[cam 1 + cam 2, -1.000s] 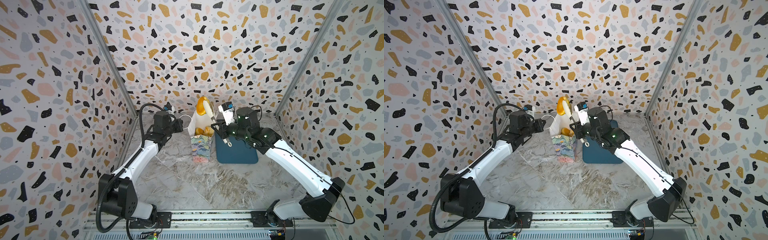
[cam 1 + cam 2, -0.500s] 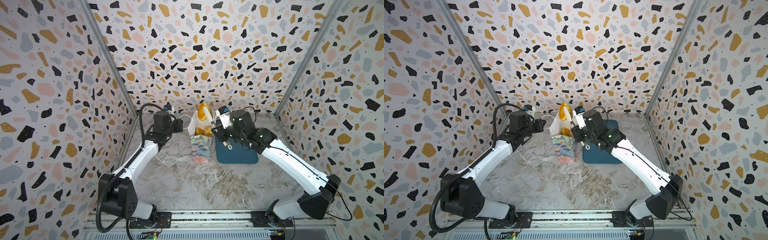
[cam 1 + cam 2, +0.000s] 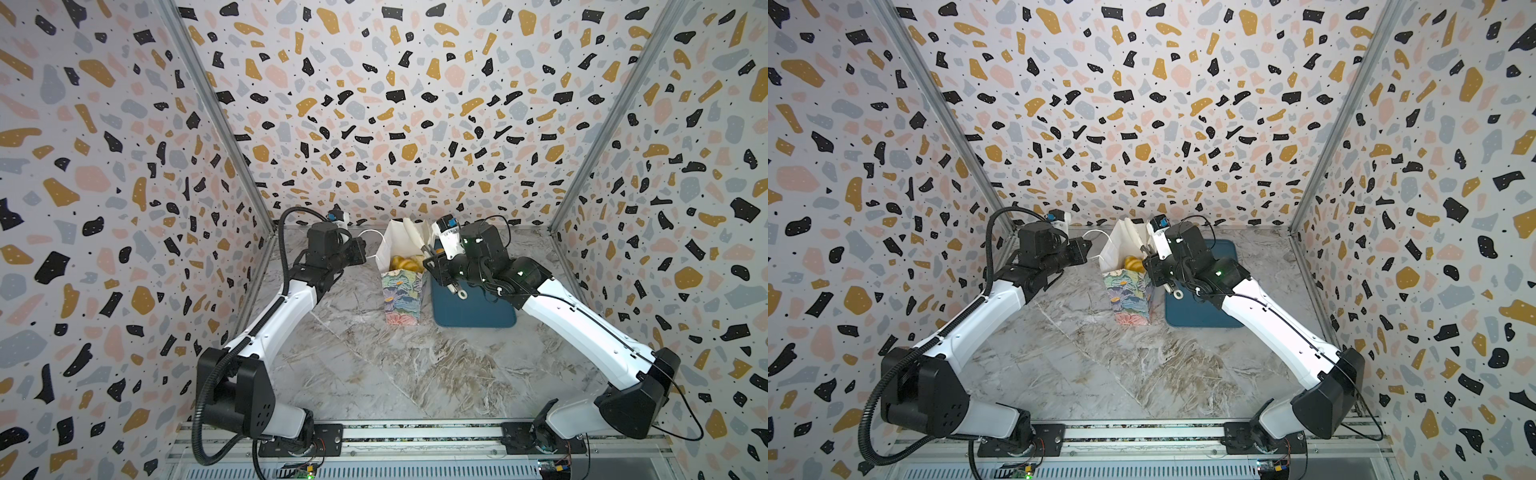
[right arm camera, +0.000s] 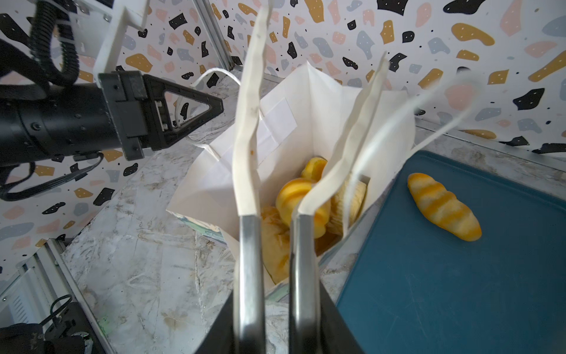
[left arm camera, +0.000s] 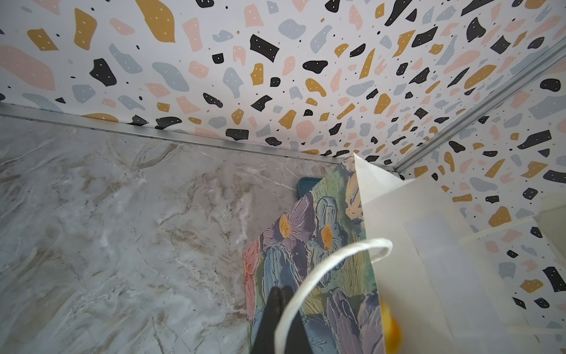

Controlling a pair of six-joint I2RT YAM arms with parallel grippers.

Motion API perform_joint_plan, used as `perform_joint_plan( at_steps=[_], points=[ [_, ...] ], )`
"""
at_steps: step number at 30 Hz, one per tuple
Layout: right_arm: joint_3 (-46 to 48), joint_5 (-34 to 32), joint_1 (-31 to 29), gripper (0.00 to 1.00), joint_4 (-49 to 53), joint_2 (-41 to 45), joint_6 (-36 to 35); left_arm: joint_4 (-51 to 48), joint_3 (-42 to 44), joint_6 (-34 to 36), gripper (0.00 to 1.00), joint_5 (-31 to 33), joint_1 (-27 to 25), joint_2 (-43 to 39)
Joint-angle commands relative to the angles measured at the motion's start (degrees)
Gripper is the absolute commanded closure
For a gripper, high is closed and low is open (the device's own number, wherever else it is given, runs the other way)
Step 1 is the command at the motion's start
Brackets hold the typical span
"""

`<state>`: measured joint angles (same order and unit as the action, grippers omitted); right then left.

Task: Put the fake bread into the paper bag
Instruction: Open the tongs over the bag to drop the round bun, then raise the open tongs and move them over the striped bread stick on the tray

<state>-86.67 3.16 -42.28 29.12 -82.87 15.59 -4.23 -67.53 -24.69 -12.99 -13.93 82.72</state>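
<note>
Table: pale veined marble [image 3: 374, 374], bare toward the arm bases at 6 o'clock.
Bag [image 3: 401, 295]: upright at 12 o'clock from the table's middle, with its mouth open and the white lining showing.
Left claw [image 4: 219, 107]: at the bag's 9 o'clock, fingers pressed together, apparently pinching the handle [image 5: 337, 254] and drawing that side outward.
Right claw [image 4: 321, 46]: reaches in from the bag's 3 o'clock, holding metal tongs, their pale tips apart over the mouth with nothing between them.
Bread [image 4: 294, 196]: several golden pieces lie inside the bag.
Loaf [image 4: 444, 211]: one striped piece lies alone on the tray [image 4: 459, 291], which sits just beside the bag at its 3 o'clock.
Risk, bag: the tongs' tips stand close to the lining and the other cord [image 4: 441, 101]. Snagging either could tip the tall, narrow bag, and so could a hard tug on the handle.
Risk, loaf: it is glossy and rounded, so it may slip from the tongs.
Walls: terrazzo-print panels [image 3: 374, 104] on three sides with metal corner strips, the farthest at 12 o'clock.
</note>
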Motion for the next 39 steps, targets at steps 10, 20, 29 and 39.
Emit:
perform_joint_plan(
  at_steps=[10,20,29,39],
  points=[
    [-6.02,-3.00,0.16,0.63,-1.69,3.42,-2.90,1.60,-0.76,0.07,1.00,-0.23,0.22,0.01],
    [-7.68,-0.53,6.95,0.63,-0.42,4.88,-4.99,1.59,-0.83,0.26,1.00,-0.19,0.22,-0.08],
    [-5.98,7.36,17.56,0.63,-1.03,5.86,-8.29,1.49,-0.85,0.30,1.00,-0.19,0.22,-0.08],
    [-4.91,11.36,21.52,0.62,-0.79,3.83,-16.31,1.43,-0.79,0.32,1.00,-0.23,0.22,0.21]
  ],
)
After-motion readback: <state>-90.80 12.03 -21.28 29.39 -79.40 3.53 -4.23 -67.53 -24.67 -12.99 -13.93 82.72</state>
